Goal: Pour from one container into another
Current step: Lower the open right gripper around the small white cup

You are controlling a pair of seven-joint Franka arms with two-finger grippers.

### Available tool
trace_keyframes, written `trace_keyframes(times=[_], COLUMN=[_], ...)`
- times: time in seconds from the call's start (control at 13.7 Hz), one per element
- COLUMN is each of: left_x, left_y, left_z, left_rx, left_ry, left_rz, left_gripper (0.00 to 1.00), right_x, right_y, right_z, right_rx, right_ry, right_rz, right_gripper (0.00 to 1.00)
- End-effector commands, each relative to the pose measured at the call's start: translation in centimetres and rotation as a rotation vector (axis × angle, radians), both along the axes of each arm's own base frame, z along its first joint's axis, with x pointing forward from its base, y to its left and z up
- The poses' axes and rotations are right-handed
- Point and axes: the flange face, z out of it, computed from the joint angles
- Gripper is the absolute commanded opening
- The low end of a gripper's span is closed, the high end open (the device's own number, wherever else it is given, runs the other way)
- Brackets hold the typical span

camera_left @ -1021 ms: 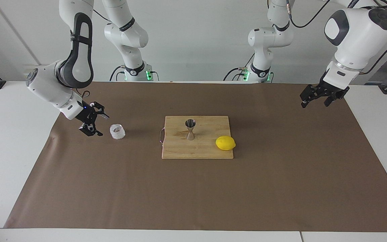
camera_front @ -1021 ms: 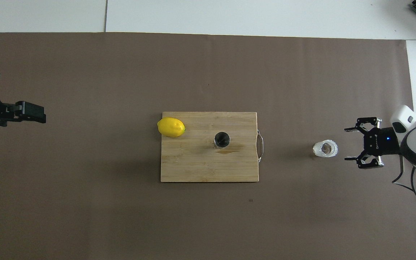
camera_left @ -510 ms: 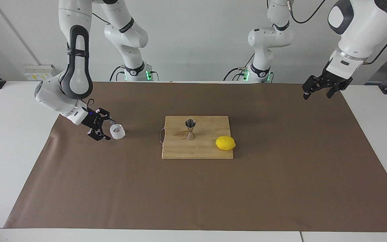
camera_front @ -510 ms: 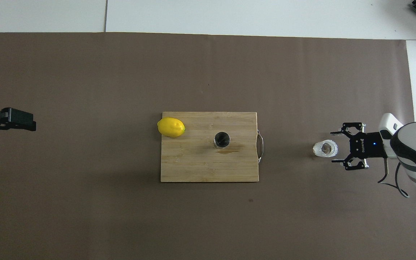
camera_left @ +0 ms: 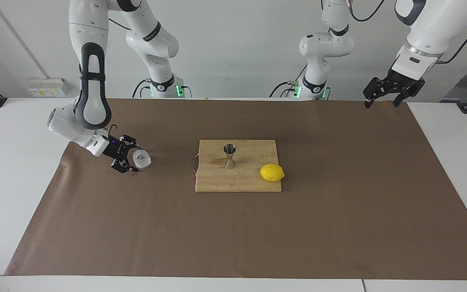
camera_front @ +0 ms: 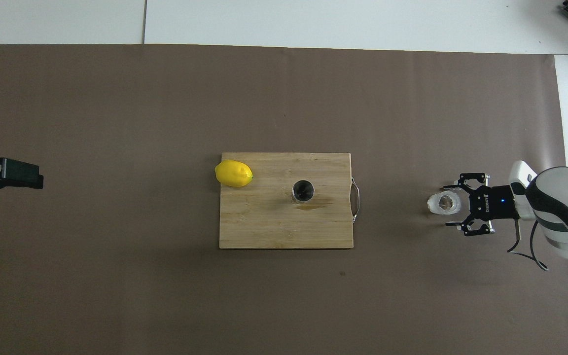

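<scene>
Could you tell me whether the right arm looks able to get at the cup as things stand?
Probably yes: the right gripper is open, level with the cup, fingers on either side of it, with nothing between them.

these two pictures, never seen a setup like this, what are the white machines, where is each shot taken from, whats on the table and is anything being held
The white machines are two robot arms, each ending in a two-finger gripper. One picture faces the robots from across the table. The other looks down from above their end, so its sides are flipped.

On the brown mat lies a wooden cutting board. On the board stand a steel jigger and a lemon.

Toward the right arm's end of the table stands a small whitish cup. The right gripper is open beside it, fingers on either side of the cup, not closed on it.

The left gripper waits in the air over the mat's edge at its own end. Nothing is held.
</scene>
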Motion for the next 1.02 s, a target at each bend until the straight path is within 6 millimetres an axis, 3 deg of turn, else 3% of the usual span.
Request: trace_keyframes(times=[0.0,0.66,0.8,0.95], left_x=[-0.5,-0.4,-0.3,-0.3], left_y=[0.2,0.8,0.0,-0.1], left_z=[0.1,0.1,0.2,0.2], left_rx=[0.017,0.016,0.016,0.016], left_ry=[0.002,-0.005,-0.014,-0.014], left_rz=[0.004,0.007,-0.008,-0.010], left_gripper=[1.00,1.00,1.00,1.00], right_x=[-0.4,-0.1,-0.1,-0.1], right_y=[0.4,1.9,1.9,1.9], right_z=[-0.1,0.0,0.0,0.0], right_rx=[0.022,0.035,0.035,0.034], right_ry=[-0.014,-0.016,-0.016,-0.017], right_rz=[0.008,0.021,0.021,0.021], right_gripper=[1.00,1.00,0.88,0.68])
